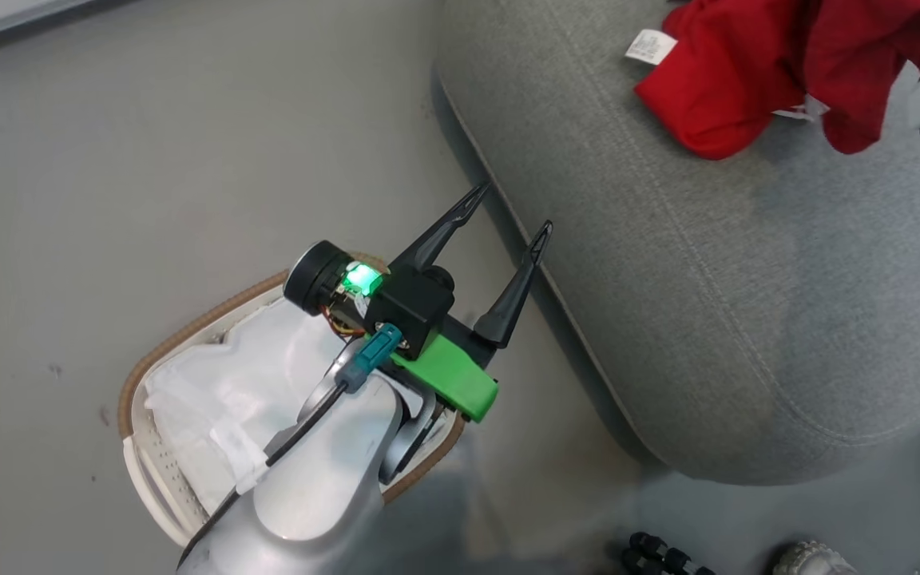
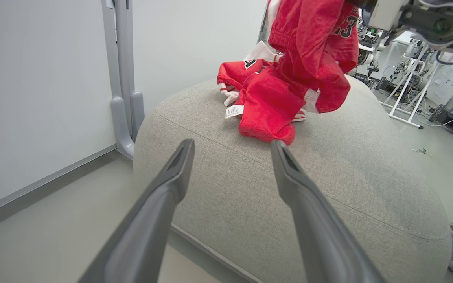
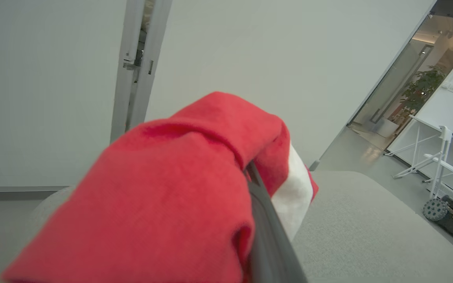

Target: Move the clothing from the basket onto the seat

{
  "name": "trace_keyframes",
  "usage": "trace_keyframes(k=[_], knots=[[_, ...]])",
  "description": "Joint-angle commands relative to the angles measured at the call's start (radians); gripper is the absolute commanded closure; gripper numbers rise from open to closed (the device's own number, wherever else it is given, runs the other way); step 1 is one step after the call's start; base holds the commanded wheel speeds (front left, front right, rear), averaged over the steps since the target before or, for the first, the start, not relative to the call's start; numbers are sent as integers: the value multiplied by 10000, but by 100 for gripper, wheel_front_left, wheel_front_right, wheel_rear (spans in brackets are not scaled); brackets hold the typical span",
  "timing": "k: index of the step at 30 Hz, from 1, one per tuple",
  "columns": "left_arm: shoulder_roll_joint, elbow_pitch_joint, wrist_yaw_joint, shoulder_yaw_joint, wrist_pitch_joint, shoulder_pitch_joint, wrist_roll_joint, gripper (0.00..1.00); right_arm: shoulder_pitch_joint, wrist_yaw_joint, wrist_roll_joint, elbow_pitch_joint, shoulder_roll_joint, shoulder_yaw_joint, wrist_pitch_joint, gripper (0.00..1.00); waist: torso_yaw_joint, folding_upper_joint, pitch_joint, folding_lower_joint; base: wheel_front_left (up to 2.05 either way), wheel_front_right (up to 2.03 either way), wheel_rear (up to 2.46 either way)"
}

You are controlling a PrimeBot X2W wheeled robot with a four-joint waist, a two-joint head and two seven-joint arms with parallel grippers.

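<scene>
Being clamped by the right gripper (image 3: 251, 171), clothing (image 1: 747, 72) at two o'clock could be dragged off the seat (image 1: 668, 279) unless released; the left gripper (image 1: 512, 210) is spread empty.

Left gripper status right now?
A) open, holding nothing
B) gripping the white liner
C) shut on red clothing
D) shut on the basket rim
A: the left gripper has its fingers spread with nothing between them, pointing toward the clothing on the seat.

One basket (image 1: 158, 471), one liner (image 1: 212, 399) and one sofa (image 1: 668, 303) are counted; at least two pieces of clothing (image 2: 273, 102).
</scene>
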Motion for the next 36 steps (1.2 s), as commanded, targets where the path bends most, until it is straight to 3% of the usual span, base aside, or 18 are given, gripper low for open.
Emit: trace_keyframes(k=[1, 8, 10, 11, 12, 26, 36], knots=[[47, -94, -51, -53, 2, -251, -29, 0, -195, -14, -116, 306, 66, -186, -18, 100, 953, -1, 965, -2, 0, 0, 0], [44, -266, 43, -112, 2, -476, -161, 0, -398, -14, -736, 1843, 208, -1177, -16, 100, 1550, -1, 1500, -2, 0, 0, 0], [44, -222, 84, -10, 2, -402, -142, 0, -300, -14, -894, 2036, 310, -1405, -18, 55, 1599, -1, 1525, -2, 0, 0, 0], [44, -195, 78, 53, 2, -339, -141, 0, -220, -14, -931, 2091, 380, -1514, -18, 9, 1609, -1, 1507, -2, 0, 0, 0], [44, -177, 72, 97, 2, -287, -125, 0, -143, -14, -974, 2098, 417, -1563, -18, 0, 1603, -1, 1472, -2, 0, 0, 0], [45, 8, -21, 1107, 0, 945, -386, 0, 2660, -14, 14, 2, 759, -1146, -18, 0, 1131, -1, -725, -2, 0, 0, 0], [45, -210, 240, 2260, 2, 2330, -382, 0, 4895, -14, 950, -1451, 1530, -325, -18, 0, 1762, -1, -2256, -2, 0, 0, 0]])
